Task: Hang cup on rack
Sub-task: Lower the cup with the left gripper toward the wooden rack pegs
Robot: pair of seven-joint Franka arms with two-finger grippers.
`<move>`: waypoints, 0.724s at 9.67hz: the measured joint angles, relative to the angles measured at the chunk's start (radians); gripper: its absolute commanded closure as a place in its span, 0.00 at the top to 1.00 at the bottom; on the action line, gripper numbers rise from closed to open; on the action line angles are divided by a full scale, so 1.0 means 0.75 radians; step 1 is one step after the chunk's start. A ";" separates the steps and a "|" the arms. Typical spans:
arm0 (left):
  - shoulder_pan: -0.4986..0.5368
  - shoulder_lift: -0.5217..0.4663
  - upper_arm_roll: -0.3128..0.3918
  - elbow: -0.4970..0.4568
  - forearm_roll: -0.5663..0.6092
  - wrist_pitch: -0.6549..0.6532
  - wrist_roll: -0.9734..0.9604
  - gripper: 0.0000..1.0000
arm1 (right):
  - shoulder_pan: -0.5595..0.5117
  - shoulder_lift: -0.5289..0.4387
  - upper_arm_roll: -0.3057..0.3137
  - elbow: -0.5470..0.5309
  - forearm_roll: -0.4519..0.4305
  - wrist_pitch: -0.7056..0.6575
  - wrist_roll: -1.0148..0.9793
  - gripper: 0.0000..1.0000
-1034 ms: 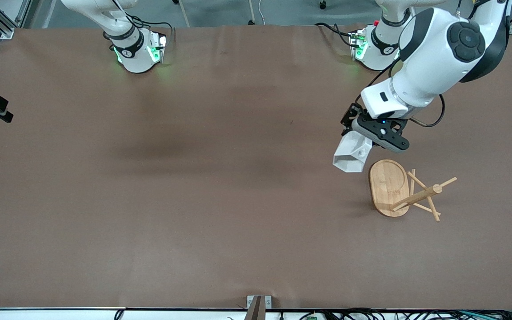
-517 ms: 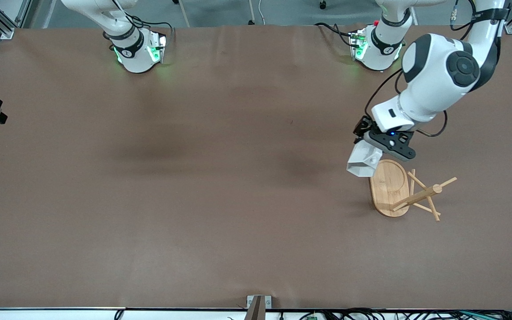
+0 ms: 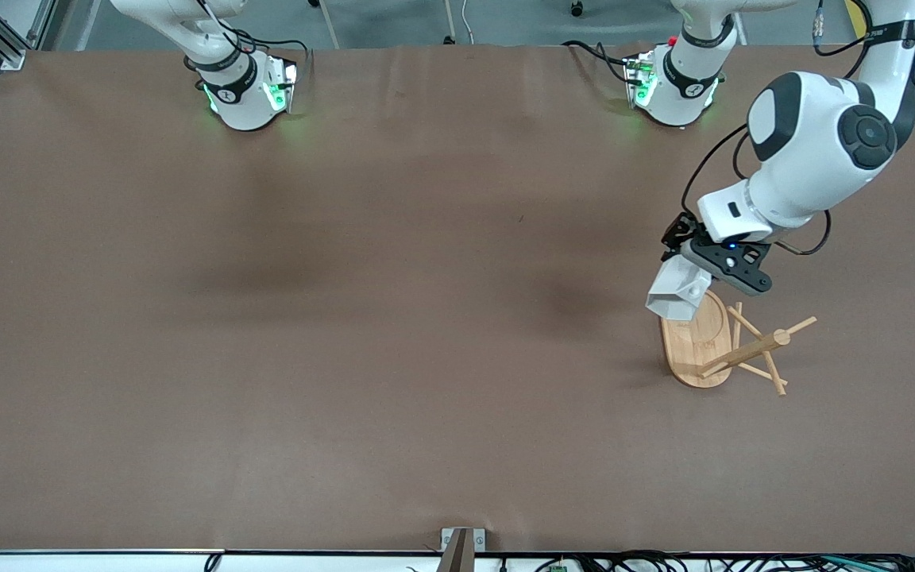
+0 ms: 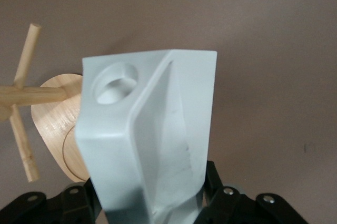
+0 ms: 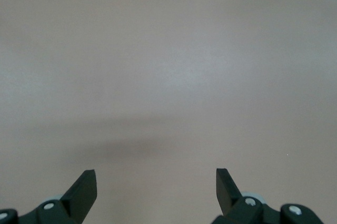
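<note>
Cup (image 3: 677,289) clamped in my left tool (image 3: 692,266) over the rack (image 3: 723,343); I must align its hole with a peg, while my right tool (image 5: 156,190), fingers apart, waits.

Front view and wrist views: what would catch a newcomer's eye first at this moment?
The left gripper holds the white faceted cup in the air over one end of the wooden rack's oval base, toward the left arm's end of the table. In the left wrist view the cup fills the picture, its round side hole in plain sight, with the rack's pegs close by. The right gripper waits open over bare brown table.
</note>
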 measured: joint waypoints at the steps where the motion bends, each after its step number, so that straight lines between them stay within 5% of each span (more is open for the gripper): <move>1: 0.000 0.001 0.007 0.000 0.000 0.004 0.011 0.00 | 0.000 0.000 0.001 0.000 0.000 -0.003 0.000 1.00; 7: 0.000 0.084 0.023 0.071 0.000 0.030 0.036 0.00 | 0.001 0.000 0.010 0.001 0.001 -0.070 -0.006 1.00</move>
